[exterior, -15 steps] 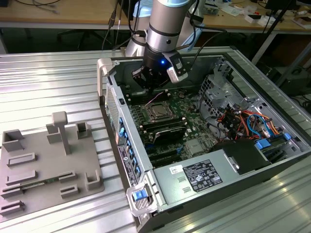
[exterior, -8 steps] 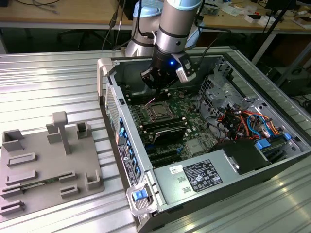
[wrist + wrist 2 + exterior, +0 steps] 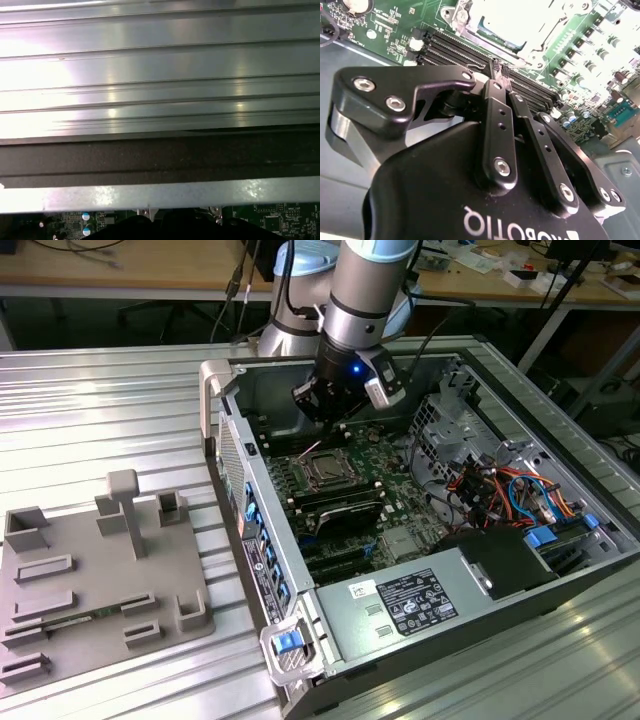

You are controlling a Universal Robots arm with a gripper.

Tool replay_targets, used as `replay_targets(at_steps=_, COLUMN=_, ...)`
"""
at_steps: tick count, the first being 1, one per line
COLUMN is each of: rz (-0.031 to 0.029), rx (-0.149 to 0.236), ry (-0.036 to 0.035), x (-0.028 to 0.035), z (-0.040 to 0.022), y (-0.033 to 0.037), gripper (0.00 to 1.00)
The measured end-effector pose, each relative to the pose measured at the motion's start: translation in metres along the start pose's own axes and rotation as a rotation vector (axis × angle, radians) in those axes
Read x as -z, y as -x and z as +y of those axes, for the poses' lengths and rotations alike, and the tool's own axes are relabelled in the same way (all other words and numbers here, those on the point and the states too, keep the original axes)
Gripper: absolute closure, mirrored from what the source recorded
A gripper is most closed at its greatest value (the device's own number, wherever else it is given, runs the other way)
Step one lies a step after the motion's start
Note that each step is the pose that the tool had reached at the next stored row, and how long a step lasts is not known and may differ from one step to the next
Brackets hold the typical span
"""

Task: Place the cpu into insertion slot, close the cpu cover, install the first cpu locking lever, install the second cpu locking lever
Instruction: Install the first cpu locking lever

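While hovering above the motherboard:
gripper: fingers together, holding nothing
cpu cover: silvery frame, lying flat
print: unread

exterior: high, oblique, far; wrist views: close; shared: motherboard

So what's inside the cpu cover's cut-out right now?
Through the closed cpu cover a silvery cpu top shows. The insertion slot beneath is hidden. The gripper hovers nearby.

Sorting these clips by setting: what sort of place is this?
Probably a robotics lab or workshop: an open computer case lies on a ribbed metal table, with a grey fixture tray beside it and cluttered workbenches behind.
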State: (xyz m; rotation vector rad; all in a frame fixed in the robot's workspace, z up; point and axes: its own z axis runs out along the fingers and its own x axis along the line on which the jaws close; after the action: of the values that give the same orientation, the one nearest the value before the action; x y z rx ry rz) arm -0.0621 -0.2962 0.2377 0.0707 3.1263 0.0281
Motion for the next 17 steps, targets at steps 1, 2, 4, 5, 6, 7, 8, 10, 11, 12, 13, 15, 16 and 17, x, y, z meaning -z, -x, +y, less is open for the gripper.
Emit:
replay_targets(at_steps=1, rz=0.0000, rx=0.001, ry=0.0001, x=-0.0005, z=0.0001, y=-0.0003, gripper=0.89)
replay_targets(at_steps=2, rz=-0.0001, rx=0.003, ry=0.0002, x=-0.0011, z=0.0001, y=-0.0004, gripper=0.89)
replay_targets(at_steps=4, rz=0.0001, rx=0.008, ry=0.0002, x=-0.0034, z=0.0011, y=-0.0005, gripper=0.89)
replay_targets(at_steps=5, rz=0.0002, rx=0.010, ry=0.0002, x=-0.0048, z=0.0017, y=-0.0004, gripper=0.89)
replay_targets(at_steps=6, rz=0.0004, rx=0.014, ry=0.0002, x=-0.0062, z=0.0021, y=0.0004, gripper=0.89)
replay_targets(at_steps=7, rz=0.0004, rx=0.018, ry=0.0002, x=-0.0084, z=0.0029, y=0.0015, gripper=0.89)
replay_targets(at_steps=8, rz=0.0004, rx=0.021, ry=0.0003, x=-0.0099, z=0.0034, y=0.0019, gripper=0.89)
replay_targets(at_steps=10, rz=0.0006, rx=0.029, ry=0.0004, x=-0.0121, z=0.0041, y=0.0028, gripper=0.89)
replay_targets(at_steps=11, rz=0.0007, rx=0.034, ry=0.0005, x=-0.0131, z=0.0043, y=0.0038, gripper=0.89)
replay_targets(at_steps=12, rz=0.0008, rx=0.040, ry=0.0006, x=-0.0139, z=0.0045, y=0.0053, gripper=0.89)
replay_targets(at_steps=13, rz=0.0010, rx=0.045, ry=0.0006, x=-0.0146, z=0.0046, y=0.0070, gripper=0.89)
replay_targets(at_steps=15, rz=0.0009, rx=0.053, ry=0.0009, x=-0.0159, z=0.0048, y=0.0105, gripper=0.89)
replay_targets(at_steps=16, rz=0.0009, rx=0.056, ry=0.0003, x=-0.0170, z=0.0048, y=0.0109, gripper=0.89)
replay_targets(at_steps=17, rz=0.0011, rx=0.057, ry=-0.0006, x=-0.0191, z=0.0047, y=0.0109, gripper=0.89)
